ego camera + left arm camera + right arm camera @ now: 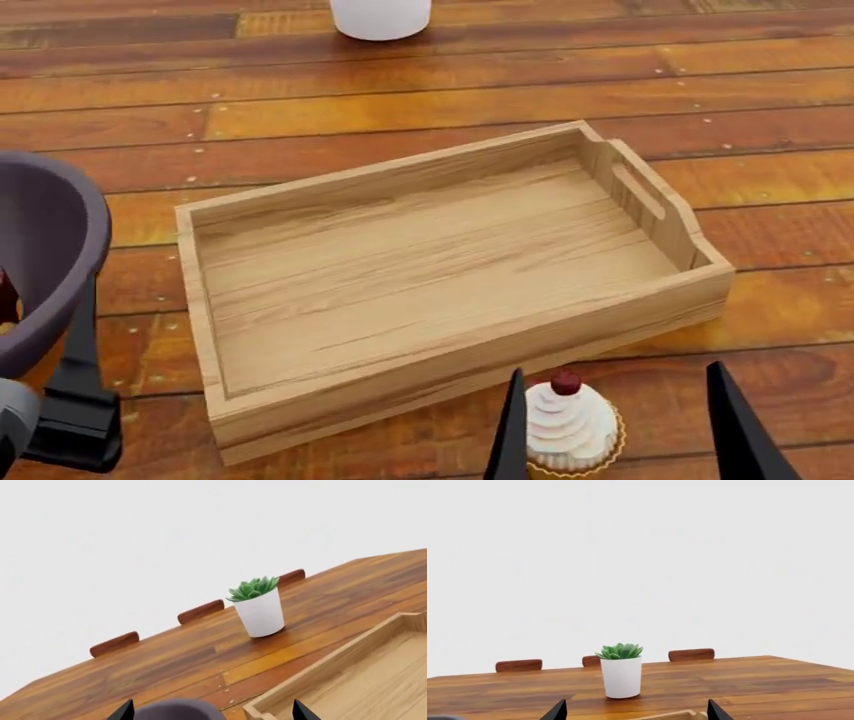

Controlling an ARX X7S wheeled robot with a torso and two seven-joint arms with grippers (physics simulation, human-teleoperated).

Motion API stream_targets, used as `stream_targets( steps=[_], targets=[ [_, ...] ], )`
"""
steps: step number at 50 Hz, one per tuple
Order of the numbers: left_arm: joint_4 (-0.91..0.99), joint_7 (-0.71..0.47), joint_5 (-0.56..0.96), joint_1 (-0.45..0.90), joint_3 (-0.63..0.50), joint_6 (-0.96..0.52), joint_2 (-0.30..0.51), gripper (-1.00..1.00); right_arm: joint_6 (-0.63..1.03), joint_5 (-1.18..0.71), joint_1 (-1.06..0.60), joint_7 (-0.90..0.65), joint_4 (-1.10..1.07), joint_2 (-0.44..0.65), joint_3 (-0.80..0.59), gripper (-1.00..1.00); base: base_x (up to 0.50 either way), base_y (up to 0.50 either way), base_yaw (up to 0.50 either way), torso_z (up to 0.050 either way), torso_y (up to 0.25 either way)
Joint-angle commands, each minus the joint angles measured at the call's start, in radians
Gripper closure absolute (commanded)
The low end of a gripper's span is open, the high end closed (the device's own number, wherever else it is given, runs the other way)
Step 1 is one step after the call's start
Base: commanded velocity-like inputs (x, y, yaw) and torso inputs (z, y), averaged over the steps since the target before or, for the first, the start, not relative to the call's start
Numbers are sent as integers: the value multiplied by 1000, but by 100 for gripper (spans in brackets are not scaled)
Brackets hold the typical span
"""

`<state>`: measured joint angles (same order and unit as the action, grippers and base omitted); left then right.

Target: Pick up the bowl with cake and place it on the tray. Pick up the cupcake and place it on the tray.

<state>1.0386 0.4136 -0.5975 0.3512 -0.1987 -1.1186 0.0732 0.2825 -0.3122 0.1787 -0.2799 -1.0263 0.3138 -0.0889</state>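
Observation:
The light-wood tray (441, 270) lies empty in the middle of the head view. At the left edge stands the dark purplish-grey bowl (40, 250), with a sliver of the cake (6, 296) showing inside. My left gripper (213, 713) is open, its tips wide apart with the bowl still beyond and below them. One of its dark fingers (83, 335) shows in the air beside the bowl. The cupcake (571, 432), white-frosted with a cherry, sits on the table before the tray's near side. My right gripper (621, 432) is open in the air above it, not touching.
A white pot with a green succulent (621, 677) stands on the wooden table (467, 100) beyond the tray. Brown chair backs (691, 654) line the table's far edge. The tray's corner (347, 680) is close beside the bowl.

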Motion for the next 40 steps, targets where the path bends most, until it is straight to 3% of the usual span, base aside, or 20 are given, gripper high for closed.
stream_targets(
  steps=[1, 2, 7, 11, 17, 21, 26, 29, 35, 36, 40],
  targets=[
    [1, 103, -113, -25, 20, 29, -53, -100, -17, -16, 4, -18, 0, 22, -13, -100, 0, 0, 0, 0, 0],
    [-8, 105, -124, -21, 10, 21, -42, -100, -25, -15, 12, -16, -3, 25, -15, -100, 0, 0, 0, 0, 0],
    [-143, 242, -429, 88, -269, -186, 90, -100, -20, -24, 1, -22, 6, 35, -19, -100, 0, 0, 0, 0, 0],
    [-164, 372, -588, 107, -386, -288, 130, -100, -33, -51, -9, -17, 36, 31, -16, -100, 0, 0, 0, 0, 0],
    [-176, 464, -693, 122, -434, -327, 149, -100, -25, -61, -16, -25, 35, 36, -17, -100, 0, 0, 0, 0, 0],
    [-295, 673, -914, 150, -511, -328, 198, -100, -23, -66, -17, -31, 35, 40, -14, -100, 0, 0, 0, 0, 0],
    [-331, 792, -1035, 156, -520, -287, 215, -100, -35, -66, -13, -32, 42, 40, -17, -100, 0, 0, 0, 0, 0],
    [-373, 804, -1097, 166, -538, -231, 247, -100, -40, -63, -13, -32, 45, 40, -24, -100, 0, 0, 0, 0, 0],
    [-390, 749, -1078, 205, -581, -160, 282, -100, -46, -62, -15, -34, 50, 41, -31, -100, 0, 0, 0, 0, 0],
    [-380, 678, -1037, 213, -618, -115, 314, -100, -51, -63, -13, -32, 53, 41, -31, -100, 0, 0, 0, 0, 0],
    [-389, 678, -1035, 217, -620, -104, 316, -100, -55, -63, -12, -34, 54, 43, -33, -100, 0, 0, 0, 0, 0]
  ],
)
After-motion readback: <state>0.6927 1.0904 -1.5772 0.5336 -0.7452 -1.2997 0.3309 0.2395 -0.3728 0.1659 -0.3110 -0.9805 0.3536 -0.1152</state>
